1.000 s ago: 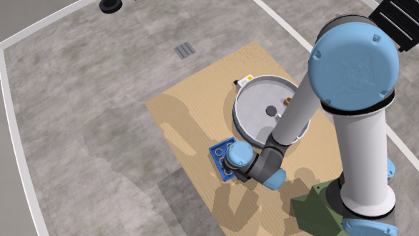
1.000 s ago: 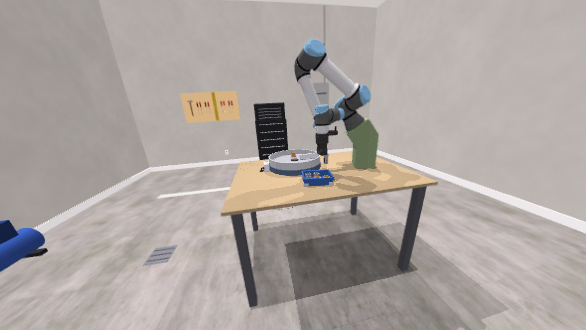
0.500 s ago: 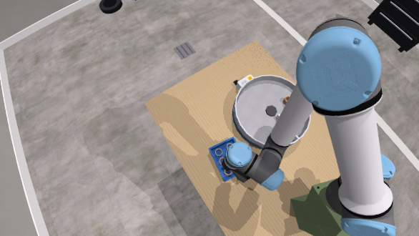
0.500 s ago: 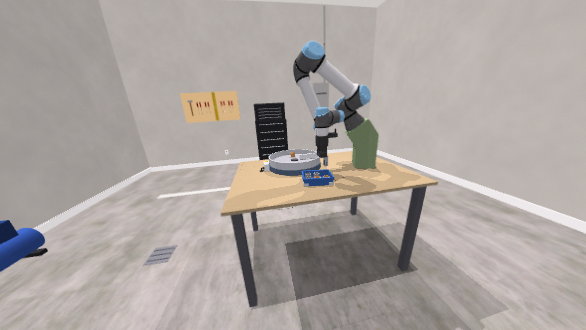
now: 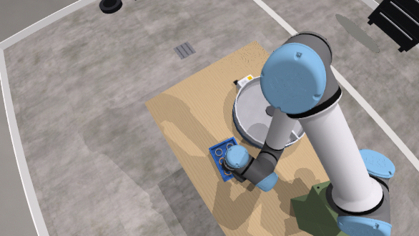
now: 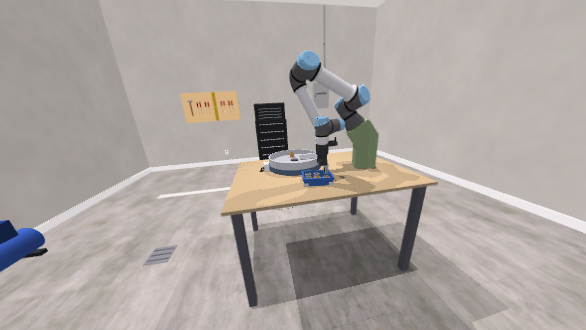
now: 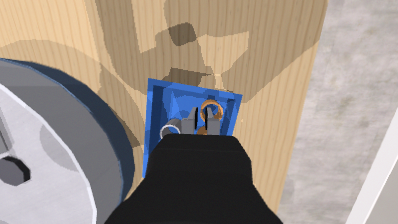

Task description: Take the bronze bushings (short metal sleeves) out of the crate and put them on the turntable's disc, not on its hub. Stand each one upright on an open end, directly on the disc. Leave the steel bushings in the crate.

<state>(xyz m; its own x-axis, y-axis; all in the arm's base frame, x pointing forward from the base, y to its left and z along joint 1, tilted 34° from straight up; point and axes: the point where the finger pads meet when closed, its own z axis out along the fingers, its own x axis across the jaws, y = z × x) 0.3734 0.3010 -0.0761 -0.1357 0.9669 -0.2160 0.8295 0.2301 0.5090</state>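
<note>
Pale wood is shown by the bench (image 5: pixel 200 107) (image 6: pixel 250 192) (image 7: pixel 290 75), above which the arm (image 5: pixel 332 154) (image 6: pixel 335 82) is carried on a green pedestal (image 5: pixel 311 211) (image 6: pixel 365 150). Beside the blue crate (image 5: pixel 213 156) (image 6: pixel 318 182) (image 7: pixel 151 100), the round turntable (image 5: pixel 250 104) (image 6: pixel 292 166) (image 7: pixel 55 205) is placed, its dark hub (image 5: pixel 269 111) (image 6: pixel 294 159) (image 7: pixel 14 171) set in a grey disc. Over the crate the gripper (image 6: pixel 326 171) (image 7: pixel 201 114) is pointed down, its fingers held partly apart, with nothing seen gripped between their tips. One bronze bushing (image 6: pixel 292 154) is seen on the turntable's disc, off the hub; whether it is stood upright cannot be told. Inside the crate, an upright bronze ring (image 7: pixel 221 111) is seen right at one finger, another bronze piece (image 7: pixel 202 131) is partly hidden by the gripper, and a steel bushing (image 7: pixel 168 131) is kept to the other side.

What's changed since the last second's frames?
The black pincer has come down to the blue rectangular crate, and the arm's elbow has dropped. Can't tell whether the pincer has hold of anything. Crate, grey round turntable and the bronze bushing on it: no visible change.
</note>
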